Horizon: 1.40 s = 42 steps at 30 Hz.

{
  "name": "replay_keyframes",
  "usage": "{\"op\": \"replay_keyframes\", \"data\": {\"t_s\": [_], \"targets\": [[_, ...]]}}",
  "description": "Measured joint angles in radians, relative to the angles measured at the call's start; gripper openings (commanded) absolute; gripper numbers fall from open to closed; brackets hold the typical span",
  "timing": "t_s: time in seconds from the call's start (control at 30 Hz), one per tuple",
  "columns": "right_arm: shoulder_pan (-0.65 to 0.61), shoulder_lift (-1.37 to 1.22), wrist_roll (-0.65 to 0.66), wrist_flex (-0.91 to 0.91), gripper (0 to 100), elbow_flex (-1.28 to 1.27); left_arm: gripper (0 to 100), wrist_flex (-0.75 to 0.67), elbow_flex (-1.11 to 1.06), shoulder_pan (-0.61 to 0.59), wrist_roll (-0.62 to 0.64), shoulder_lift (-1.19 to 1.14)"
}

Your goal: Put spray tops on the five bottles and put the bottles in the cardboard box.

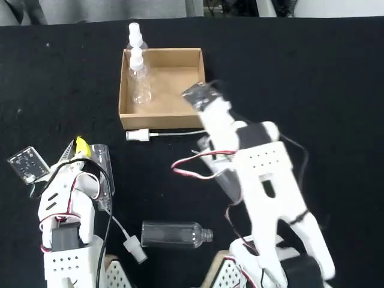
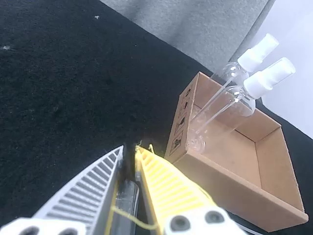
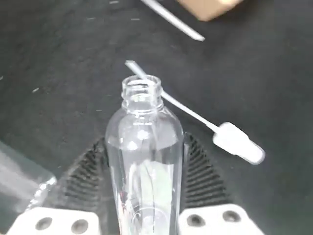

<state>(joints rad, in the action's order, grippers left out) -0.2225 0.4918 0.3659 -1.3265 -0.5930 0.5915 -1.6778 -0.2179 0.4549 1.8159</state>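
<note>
1. Two bottles already carried white spray tops. One (image 1: pixel 140 81) lay inside the cardboard box (image 1: pixel 162 122), against its left wall. The other (image 1: pixel 135 37) sat at the box's far left corner, also inside.
2. The box stood at the far side of the black table (image 1: pixel 312 72), with both arms nearer the camera.
3. The right gripper (image 3: pixel 144 152) had its jaws clamped on an uncapped bottle (image 3: pixel 142 112), one finger on each side of the clear body. The open neck pointed away from the wrist, toward the far side of the table.
4. In the right wrist view a spray top (image 3: pixel 238 143) lay on the cloth beyond that neck. Its thin tube ran past the bottle's mouth without entering it. Which of the loose tops this was could not be told.
5. The left gripper (image 2: pixel 129 149) had its grey and yellow jaws together at the tips. Whether anything thin was caught between them could not be told. It pointed toward the box from the near left of the table.
6. A clear bottle (image 1: pixel 103 171) lay right beside the left arm's fingers.
7. A loose spray top (image 1: pixel 139 135) lay just in front of the box's near wall, with its tube stretched along that wall.
8. Another spray top (image 1: pixel 133 247) lay near the left arm's base.
9. A bare bottle (image 1: pixel 177 234) lay on its side just beside that top, between the two arm bases, with its neck toward the right arm.
</note>
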Motion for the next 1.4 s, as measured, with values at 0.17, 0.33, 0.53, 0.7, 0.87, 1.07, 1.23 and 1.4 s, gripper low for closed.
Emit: {"op": "replay_keyframes", "data": {"t_s": [0.17, 0.33, 0.53, 0.7, 0.87, 1.07, 1.23, 1.4], "targets": [[0.089, 0.087, 0.003, 0.000, 1.1, 0.000, 3, 0.000, 0.000, 0.000, 0.000, 0.000], [0.138, 0.137, 0.005, 0.026, 1.1, -0.035, 3, 0.000, 0.000, 0.000, 0.000, 0.000], [0.212, 0.189, 0.003, 0.026, 1.1, -0.041, 3, 0.000, 0.000, 0.000, 0.000, 0.000], [0.301, 0.235, 0.003, 0.026, 1.1, -0.041, 3, 0.000, 0.000, 0.000, 0.000, 0.000], [0.381, 0.273, -0.032, 0.071, 1.1, -0.086, 3, 0.000, 0.000, 0.000, 0.000, 0.000], [0.436, 0.279, -0.069, 0.175, 1.1, -0.153, 3, 0.000, 0.000, 0.000, 0.000, 0.000], [0.474, 0.279, -0.069, 0.258, 1.1, -0.199, 3, 0.000, 0.000, 0.000, 0.000, 0.000], [0.525, 0.279, -0.071, 0.410, 1.1, -0.279, 3, 0.000, 0.000, 0.000, 0.000, 0.000]]}}
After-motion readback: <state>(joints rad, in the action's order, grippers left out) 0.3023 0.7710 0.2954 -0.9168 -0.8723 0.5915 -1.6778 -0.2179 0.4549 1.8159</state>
